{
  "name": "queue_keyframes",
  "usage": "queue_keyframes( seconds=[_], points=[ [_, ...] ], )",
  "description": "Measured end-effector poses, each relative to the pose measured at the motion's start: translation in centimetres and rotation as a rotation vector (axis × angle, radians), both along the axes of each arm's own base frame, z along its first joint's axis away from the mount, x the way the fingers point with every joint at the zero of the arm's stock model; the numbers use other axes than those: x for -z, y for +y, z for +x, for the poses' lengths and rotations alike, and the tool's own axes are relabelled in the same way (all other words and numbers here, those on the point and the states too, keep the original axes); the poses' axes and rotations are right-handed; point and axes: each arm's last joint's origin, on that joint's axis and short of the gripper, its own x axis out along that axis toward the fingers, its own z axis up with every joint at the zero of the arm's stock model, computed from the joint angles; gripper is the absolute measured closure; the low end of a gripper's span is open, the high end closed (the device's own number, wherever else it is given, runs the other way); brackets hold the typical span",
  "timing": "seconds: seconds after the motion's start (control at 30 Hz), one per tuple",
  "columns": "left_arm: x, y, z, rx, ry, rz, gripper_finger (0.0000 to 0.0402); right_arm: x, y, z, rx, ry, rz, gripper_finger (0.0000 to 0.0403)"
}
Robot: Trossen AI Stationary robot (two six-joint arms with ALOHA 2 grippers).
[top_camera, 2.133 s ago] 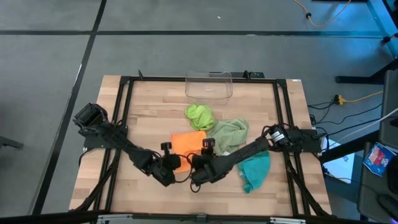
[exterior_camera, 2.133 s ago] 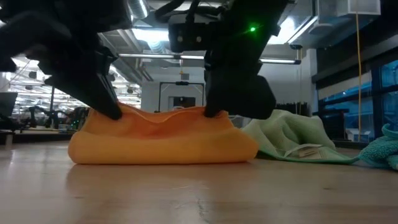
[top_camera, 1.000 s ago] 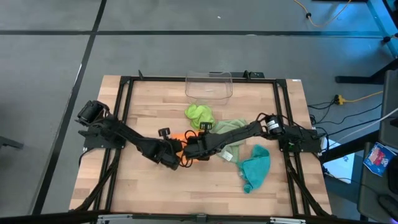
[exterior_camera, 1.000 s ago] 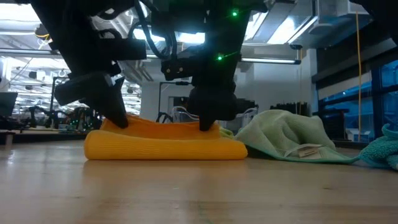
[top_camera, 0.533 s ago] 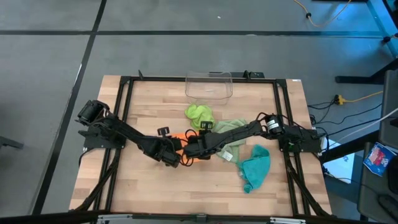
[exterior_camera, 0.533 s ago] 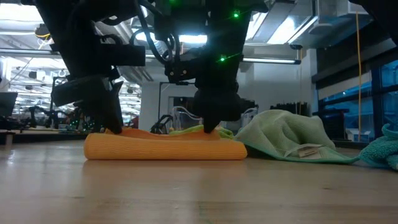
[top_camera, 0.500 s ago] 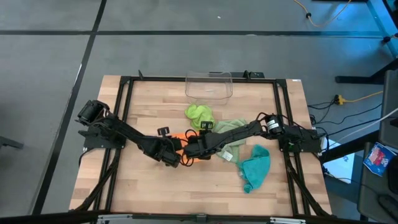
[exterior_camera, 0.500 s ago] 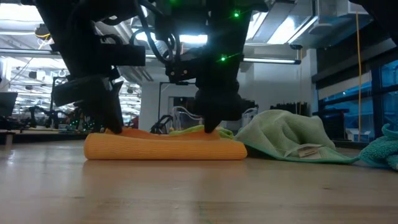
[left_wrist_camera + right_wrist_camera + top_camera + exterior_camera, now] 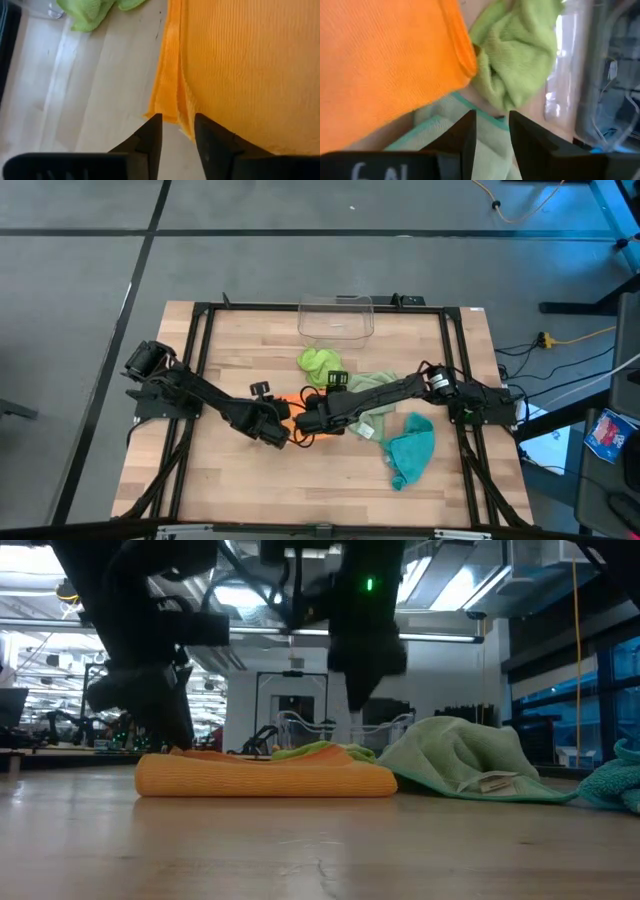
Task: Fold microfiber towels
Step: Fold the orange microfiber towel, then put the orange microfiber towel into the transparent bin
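Orange towel (image 9: 265, 778) lies folded flat at the middle of the table (image 9: 240, 340), a low pad with a rounded front edge in the low view. In the high view only a small strip of it shows between my two arms.

My left claw (image 9: 177, 131) sits at one corner of the orange towel. Fingers (image 9: 150, 137) stand apart with a narrow gap; the layered hem of the cloth runs up to that gap, but nothing is pinched between them. Released. In the low view it hangs just above the left end of the fold.

My right claw (image 9: 492, 127) is at the opposite side of the orange towel, raised clear of it in the low view. Fingers (image 9: 465, 132) are parted, nothing between them. Released. Past them I see the corner of the orange towel, the lime green towel (image 9: 517, 55) bunched against that corner, and a pale sage green towel (image 9: 440, 125) edge directly below.

Lime green towel sits crumpled behind the orange one, toward the clear plastic bin (image 9: 335, 318) at the far edge of the table. Pale sage green towel (image 9: 460, 765) lies heaped just beside the orange one on the right, white tag (image 9: 493, 783) facing the low camera. Teal towel (image 9: 410, 450) lies crumpled nearer the right front of the table, apart from the orange one.
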Motion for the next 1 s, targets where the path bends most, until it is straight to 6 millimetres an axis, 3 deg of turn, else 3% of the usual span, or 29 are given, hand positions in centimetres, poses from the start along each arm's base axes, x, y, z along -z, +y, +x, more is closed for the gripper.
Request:
queue_keyframes(
  seconds=[0.2,0.47,0.73,1.0],
  points=[
    [-3.1,-1.9,-1.3,0.045,-0.076,-0.044,0.0296,-2.7,2.7,-1.6,0.016,0.042,-0.003,0.0284],
    [-7.3,-4.6,-4.9,0.202,-0.146,-0.197,0.0296,-3.1,7.6,-3.1,-0.075,0.023,0.121,0.0284],
    [-8.8,-6.3,-7.6,0.349,-0.163,-0.226,0.0296,-1.7,11.5,-2.0,-0.144,-0.221,0.251,0.0284],
    [-8.8,-7.0,-8.1,0.382,-0.168,-0.222,0.0296,-2.5,13.6,0.0,-0.298,-0.424,0.372,0.0273]
  ],
)
